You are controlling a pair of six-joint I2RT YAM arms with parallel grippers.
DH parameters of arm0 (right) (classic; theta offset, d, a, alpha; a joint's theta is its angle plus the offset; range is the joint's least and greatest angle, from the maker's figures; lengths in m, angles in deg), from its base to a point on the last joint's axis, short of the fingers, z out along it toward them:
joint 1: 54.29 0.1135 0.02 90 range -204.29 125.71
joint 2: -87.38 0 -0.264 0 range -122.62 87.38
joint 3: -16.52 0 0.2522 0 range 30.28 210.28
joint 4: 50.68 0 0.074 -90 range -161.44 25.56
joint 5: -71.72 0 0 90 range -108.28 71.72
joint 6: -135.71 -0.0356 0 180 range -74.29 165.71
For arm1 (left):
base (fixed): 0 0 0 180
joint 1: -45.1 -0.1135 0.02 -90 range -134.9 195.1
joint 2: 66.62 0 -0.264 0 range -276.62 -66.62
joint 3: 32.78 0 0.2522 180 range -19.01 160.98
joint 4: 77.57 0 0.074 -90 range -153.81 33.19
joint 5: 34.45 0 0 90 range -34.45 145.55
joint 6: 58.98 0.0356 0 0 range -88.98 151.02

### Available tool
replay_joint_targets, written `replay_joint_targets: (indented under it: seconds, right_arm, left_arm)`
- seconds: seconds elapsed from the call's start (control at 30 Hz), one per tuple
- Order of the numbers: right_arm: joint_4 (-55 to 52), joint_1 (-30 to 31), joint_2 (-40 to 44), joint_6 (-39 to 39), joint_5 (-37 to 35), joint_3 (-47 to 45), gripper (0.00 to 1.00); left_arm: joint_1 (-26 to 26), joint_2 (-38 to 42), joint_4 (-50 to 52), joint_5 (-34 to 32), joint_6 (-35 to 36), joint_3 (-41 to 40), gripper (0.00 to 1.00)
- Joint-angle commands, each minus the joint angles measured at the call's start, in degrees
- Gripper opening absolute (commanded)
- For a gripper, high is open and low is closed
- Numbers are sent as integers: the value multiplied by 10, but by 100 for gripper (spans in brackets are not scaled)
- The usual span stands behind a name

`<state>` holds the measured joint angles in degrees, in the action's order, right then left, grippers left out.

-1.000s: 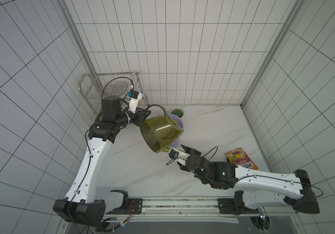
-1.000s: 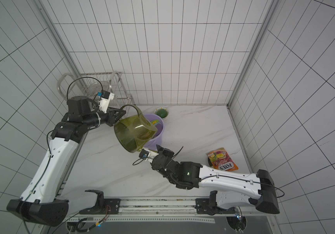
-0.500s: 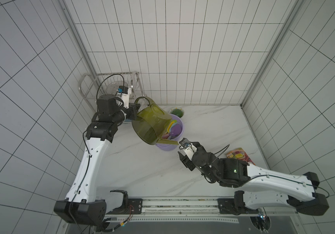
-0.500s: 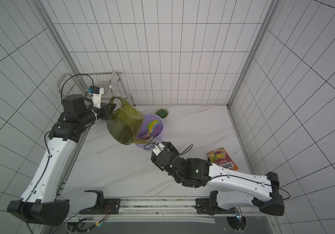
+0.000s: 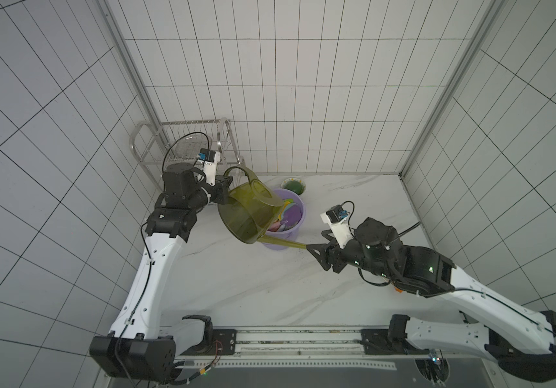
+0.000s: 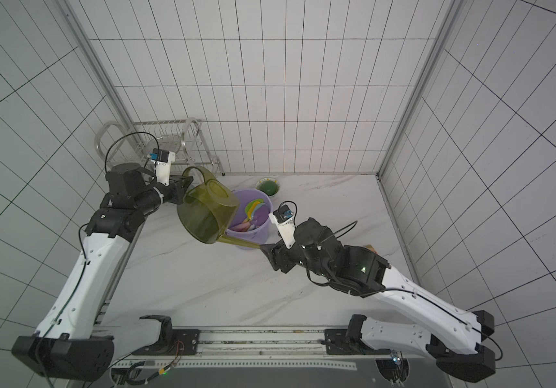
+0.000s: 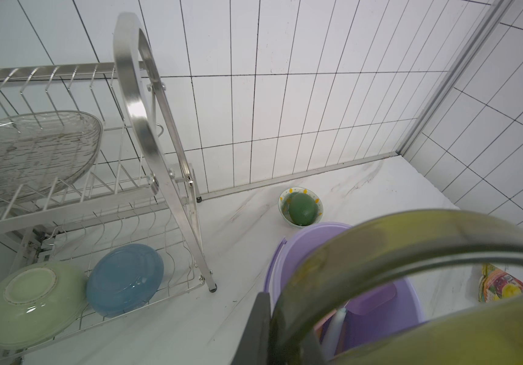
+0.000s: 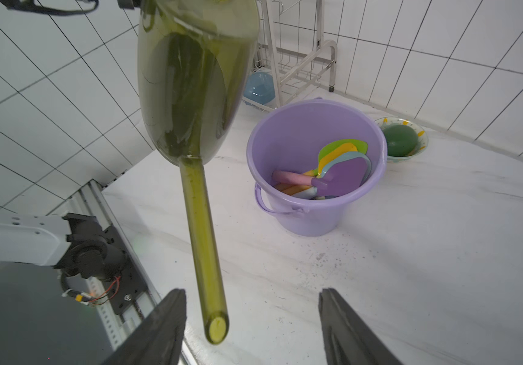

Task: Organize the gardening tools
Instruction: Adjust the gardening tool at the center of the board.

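Left gripper (image 5: 226, 184): jaws clamped on the handle of the watering can (image 5: 248, 215), which hangs tilted over the left rim of the lilac bucket (image 5: 302, 220). Shovels (image 8: 342, 167): stacked inside the bucket. Right gripper (image 8: 250, 295): right of the bucket, jaws apart, with the can's spout tip between them, ungripped.

Light: bright, even; faint shadows.
Blur: translucent olive-green watering can (image 7: 411, 240), left wrist view.
Edges: white wall tiles (image 7: 285, 110) bow slightly.
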<state>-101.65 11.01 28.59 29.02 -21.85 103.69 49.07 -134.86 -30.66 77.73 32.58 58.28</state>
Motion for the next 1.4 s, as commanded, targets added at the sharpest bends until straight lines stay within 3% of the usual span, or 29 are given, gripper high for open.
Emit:
replay_joint_targets:
  seconds: [0.0, 0.23, 0.5, 0.7, 1.07, 1.37]
  right_arm:
    - [-38, -35, -23, -36, 128, 50, 70]
    - [-39, -119, -107, -128, 230, 133, 69]
    - [-26, -125, -186, -156, 252, 191, 67]
    - [-1, -118, -220, -166, 293, 206, 65]
    - [-11, -71, -271, -140, 282, 242, 64]
    - [-53, -54, -317, -124, 230, 288, 50]
  left_arm:
    - [-2, 20, -39, 45, 29, -12, 0]
    - [-4, 27, -31, 148, 73, -39, 0]
    - [-4, 32, -7, 235, 115, -54, 0]
    - [-3, 33, -7, 242, 119, -62, 0]
    - [-2, 31, -8, 244, 116, -62, 0]
    - [1, 30, -8, 243, 118, -64, 0]
